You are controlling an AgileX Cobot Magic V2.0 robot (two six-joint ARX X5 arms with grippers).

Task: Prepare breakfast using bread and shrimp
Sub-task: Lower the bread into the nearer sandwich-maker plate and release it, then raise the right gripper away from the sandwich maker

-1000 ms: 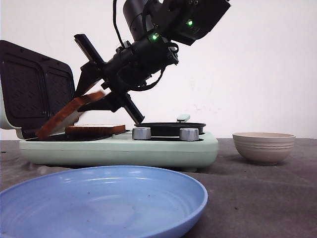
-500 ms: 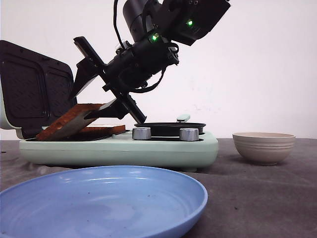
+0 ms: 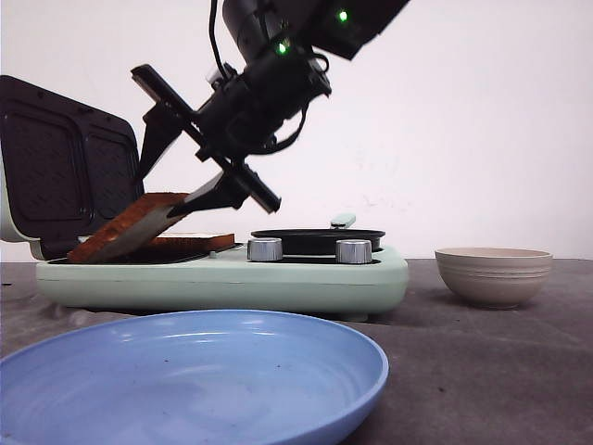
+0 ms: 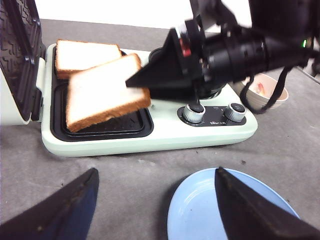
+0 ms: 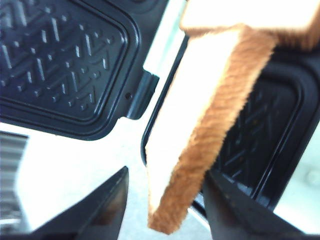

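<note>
**Inspector A:** Progress, left to right?

**Inspector B:** The mint-green plastic sandwich maker point(image 4: 150, 142) stands open, its black ribbed lid point(image 3: 65, 167) raised at the left. One thick square slice of white bread with a golden-brown crust point(image 4: 85, 55) lies flat in the far plate well. A second, matching slice point(image 4: 105, 92) is tilted over the near well, low edge on the plate, high edge at the right arm's claw point(image 3: 185, 167). That claw's black wedge fingers are spread wider than the slice; one finger lies against the bread, so I judge it released or nearly so.

**Inspector A:** The left claw?

**Inspector B:** Its dark fingers point(image 4: 60, 210) stand wide apart above the grey worktop point(image 4: 125, 185), holding nothing.

**Inspector A:** What remains?

**Inspector B:** The small pinkish-orange shrimp point(image 4: 260, 89) sits in the beige ribbed ceramic bowl point(image 3: 494, 275) at the right, untouched. The glossy round blue plate point(image 3: 185, 371) in front is bare. I judge bread placement almost finished, shrimp and plating outstanding.

**Inspector A:** Surfaces?

**Inspector B:** Bread soft and porous, crust rough; plates matte with embossed pattern; two metallic knobs point(image 3: 264, 248).
</note>
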